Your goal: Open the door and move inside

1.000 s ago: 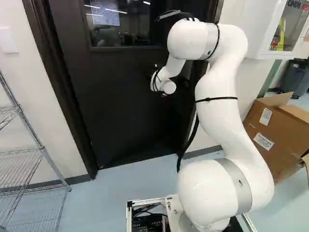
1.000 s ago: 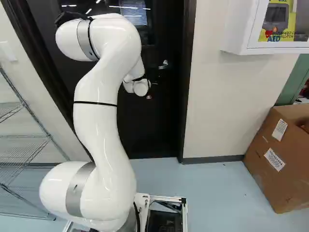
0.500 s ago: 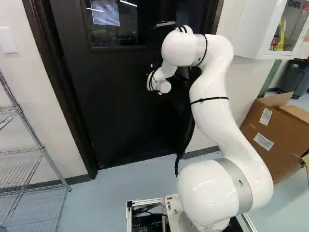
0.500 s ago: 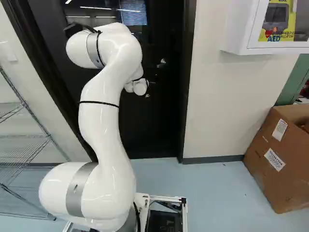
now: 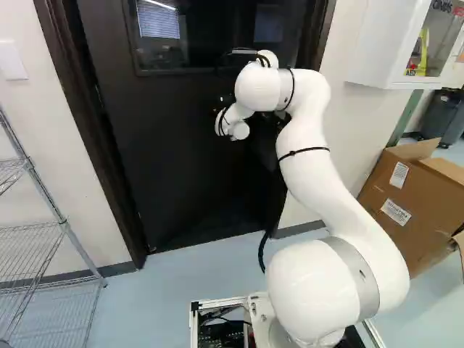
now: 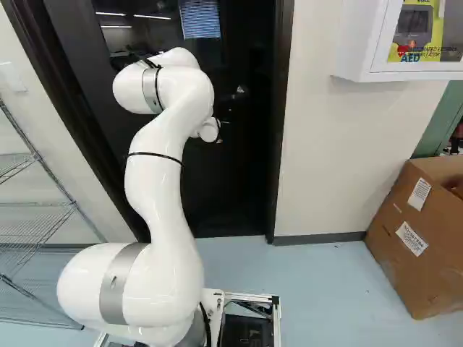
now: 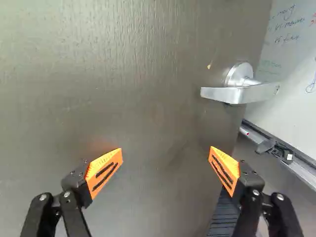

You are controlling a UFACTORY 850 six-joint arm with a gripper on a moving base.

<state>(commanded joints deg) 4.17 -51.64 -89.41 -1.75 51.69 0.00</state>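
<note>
The dark door point(image 5: 181, 174) with its window point(image 5: 210, 36) fills the space ahead of my arm. In the wrist view the door point(image 7: 143, 89) stands ajar, with a whiteboard showing past its free edge. Its silver lever handle point(image 7: 237, 89) sits near that edge, ahead of and to one side of my gripper point(image 7: 166, 155). Both orange-padded fingers are spread wide with nothing between them, facing the door's face. In the right base view the handle point(image 6: 240, 92) appears beyond the wrist. There the arm's wrist hides the gripper.
Dark door frame point(image 6: 282, 130) borders the doorway. A wire shelf point(image 5: 43, 246) stands at the left of the left base view. Cardboard box point(image 6: 419, 238) and a white wall cabinet point(image 6: 394, 43) are at the right. The whiteboard point(image 7: 291, 64) has a tray along its lower edge.
The arm has stretched forward and its upper part has lowered. Reflections in the door's window have shifted, and the handle has moved slightly away with the door. The base has stayed in place.
</note>
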